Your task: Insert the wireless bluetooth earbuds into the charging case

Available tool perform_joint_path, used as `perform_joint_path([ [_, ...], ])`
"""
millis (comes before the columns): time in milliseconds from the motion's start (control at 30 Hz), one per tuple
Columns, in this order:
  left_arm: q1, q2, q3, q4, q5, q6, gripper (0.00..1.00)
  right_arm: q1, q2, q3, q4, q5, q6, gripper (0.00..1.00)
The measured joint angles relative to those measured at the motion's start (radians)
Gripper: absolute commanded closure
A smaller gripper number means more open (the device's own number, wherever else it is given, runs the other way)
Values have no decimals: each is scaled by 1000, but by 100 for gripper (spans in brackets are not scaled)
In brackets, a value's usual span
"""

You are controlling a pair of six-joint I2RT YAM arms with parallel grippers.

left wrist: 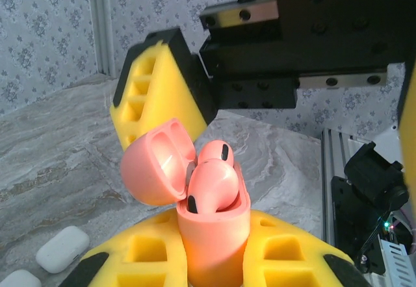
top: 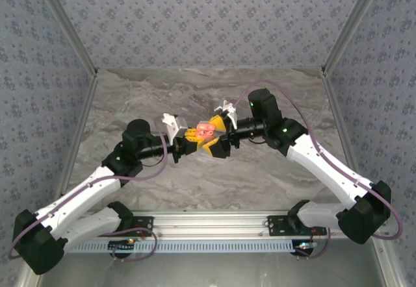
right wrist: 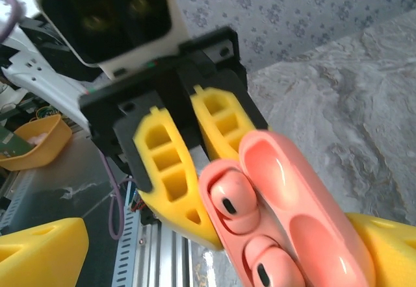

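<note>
left gripper (top: 187, 143) clenching open coral case (left wrist: 214, 235), base hidden, earbuds (left wrist: 211, 183) seated, right gripper (top: 218, 145) released

The coral-pink rounded plastic charging case (left wrist: 214, 251) is the same glossy pink inside its lid, and the two coral-pink earbuds (left wrist: 213, 184) each bear a small black oval. The left claw (top: 194, 140) and the right claw (top: 216, 137) have yellow fingers (left wrist: 156, 86) backed in black. The marble-patterned table (top: 260, 170) is grey with pale veining. The walls (top: 208, 14) are blue-grey with a small floral print. A smooth rounded case (left wrist: 62, 248) is plain white.
</note>
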Motion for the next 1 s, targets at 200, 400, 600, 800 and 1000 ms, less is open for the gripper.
perform_joint_path([
  [200, 0, 0, 0, 0, -3, 0, 100, 0, -50, 2, -22, -3, 0, 0],
  [400, 0, 0, 0, -1, -20, 1, 100, 4, -93, 2, -40, 14, -6, 0],
  [600, 0, 13, 0, -6, -58, -6, 100, -1, -104, 3, -82, 184, -9, 0],
  [800, 13, 119, 0, -34, -161, -92, 100, -110, -183, -13, -82, 401, 57, 0],
  [1000, 70, 337, 0, -39, -203, -229, 100, -271, -235, -89, -74, 514, 167, 0],
])
